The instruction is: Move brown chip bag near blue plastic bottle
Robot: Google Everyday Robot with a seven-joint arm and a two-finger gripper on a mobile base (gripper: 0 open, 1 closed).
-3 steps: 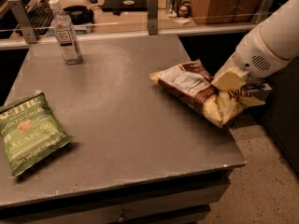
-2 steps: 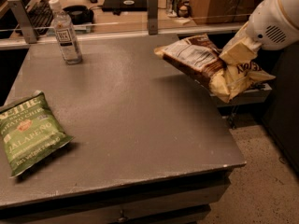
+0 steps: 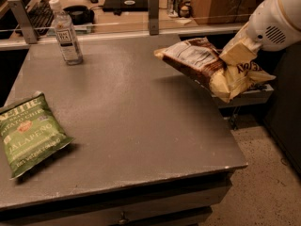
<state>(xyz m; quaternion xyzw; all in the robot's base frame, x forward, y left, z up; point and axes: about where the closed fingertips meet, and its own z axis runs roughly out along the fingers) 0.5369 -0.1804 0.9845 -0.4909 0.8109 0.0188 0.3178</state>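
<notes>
Camera view: at the upper right, the gripper (image 3: 235,56) appears clamped on the brown chip bag (image 3: 200,62), holding it lifted over the table's (image 3: 141,126) right edge. The blue plastic bottle (image 3: 67,34) stands upper left, well apart.

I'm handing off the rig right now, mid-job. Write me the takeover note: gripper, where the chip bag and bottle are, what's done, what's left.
Gripper: above the table's right edge, shut on the brown chip bag, holding it tilted in the air.
Blue plastic bottle: upright near the far left corner of the table, well away from the bag.
Green jalapeno chip bag: flat at the near left edge, off the direct line to the bottle.
Done: bag grasped and off the surface.
Left: carry it left across the table, set it down beside the bottle without tipping it, then release.
</notes>
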